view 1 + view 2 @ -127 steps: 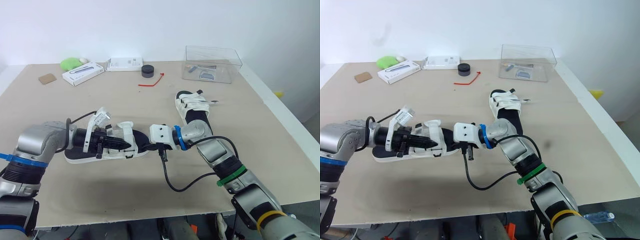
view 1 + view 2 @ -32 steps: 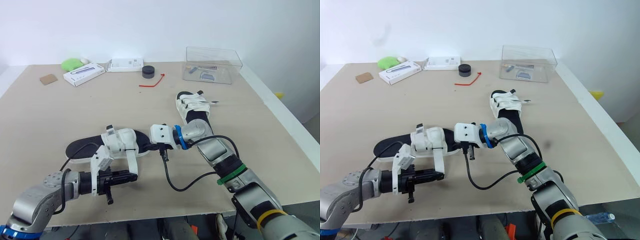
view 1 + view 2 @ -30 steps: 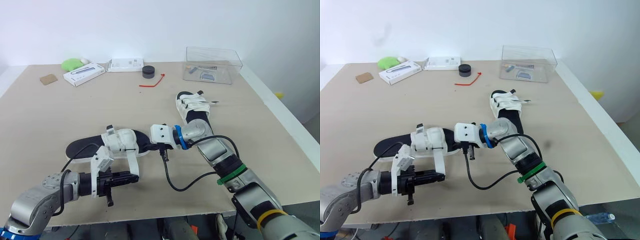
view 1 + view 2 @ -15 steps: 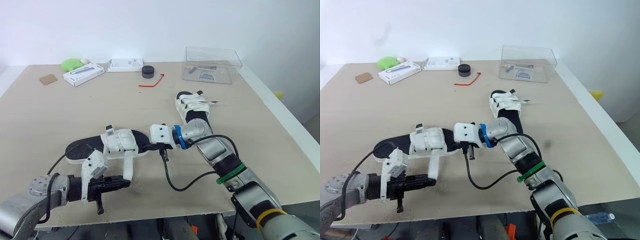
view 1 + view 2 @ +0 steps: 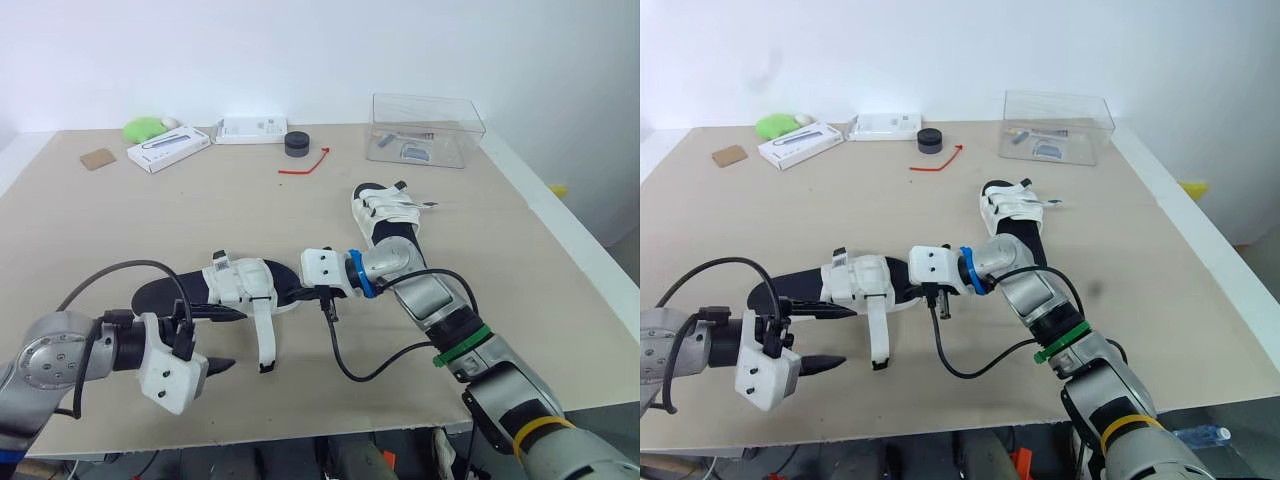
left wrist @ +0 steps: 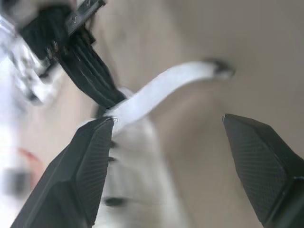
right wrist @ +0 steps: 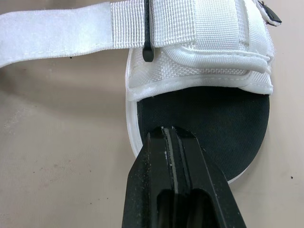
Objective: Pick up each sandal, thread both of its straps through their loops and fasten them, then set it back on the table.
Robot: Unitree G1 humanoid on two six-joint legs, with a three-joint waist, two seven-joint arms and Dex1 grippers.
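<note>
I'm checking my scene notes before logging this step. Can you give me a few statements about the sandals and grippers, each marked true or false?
1. The left gripper is open. True.
2. The near sandal's long strap is fastened. False: it hangs loose, its end on the table.
3. The right gripper is shut, its tip on the near sandal's sole. True.
4. The far sandal lies inside the clear box. False: it lies on the table, outside the box.
</note>
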